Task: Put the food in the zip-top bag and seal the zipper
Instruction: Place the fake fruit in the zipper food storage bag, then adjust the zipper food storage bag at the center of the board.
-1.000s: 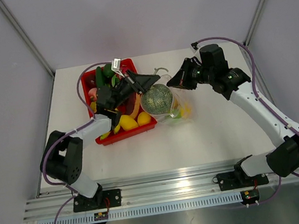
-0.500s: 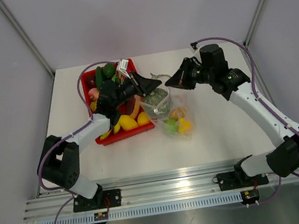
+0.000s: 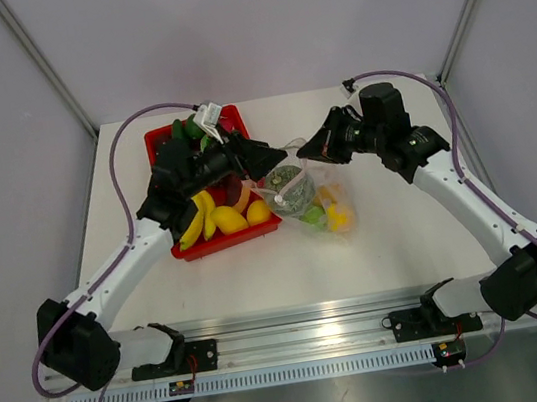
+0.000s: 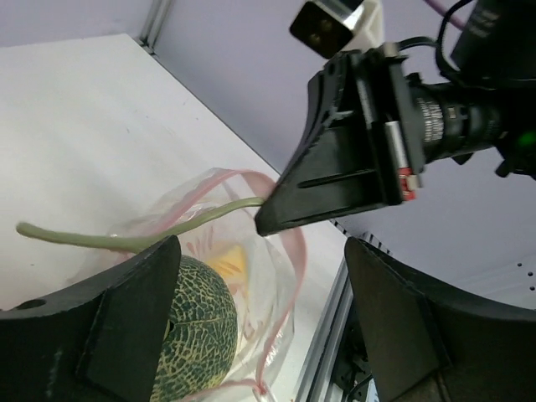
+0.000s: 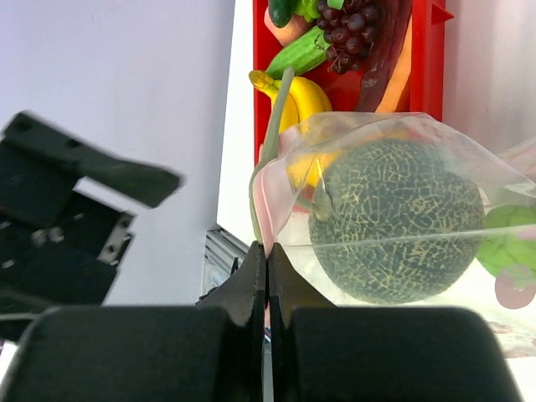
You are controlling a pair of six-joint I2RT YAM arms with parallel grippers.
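Observation:
The zip-top bag (image 3: 317, 202) lies right of the red tray, its mouth lifted. A netted melon (image 3: 292, 189) sits inside it with small green and yellow food (image 3: 329, 216). My right gripper (image 3: 305, 149) is shut on the bag's pink zipper edge (image 5: 270, 219), and the melon (image 5: 394, 222) lies just beyond it. My left gripper (image 3: 272, 155) hangs open over the mouth, holding nothing. Between its fingers (image 4: 109, 327) the melon (image 4: 197, 327) and the zipper (image 4: 289, 293) show. A long green stem (image 4: 126, 239) pokes out of the bag.
The red tray (image 3: 181, 251) holds bananas (image 3: 194, 222), a lemon (image 3: 231, 220) and other toy food. Grapes (image 5: 356, 21) and a banana (image 5: 297, 96) show in the right wrist view. Grey walls stand close on both sides.
My left gripper has opened and let go of the bag's edge, and the melon has dropped deeper into the bag. The left arm has pulled back a little. The right gripper has kept its hold.

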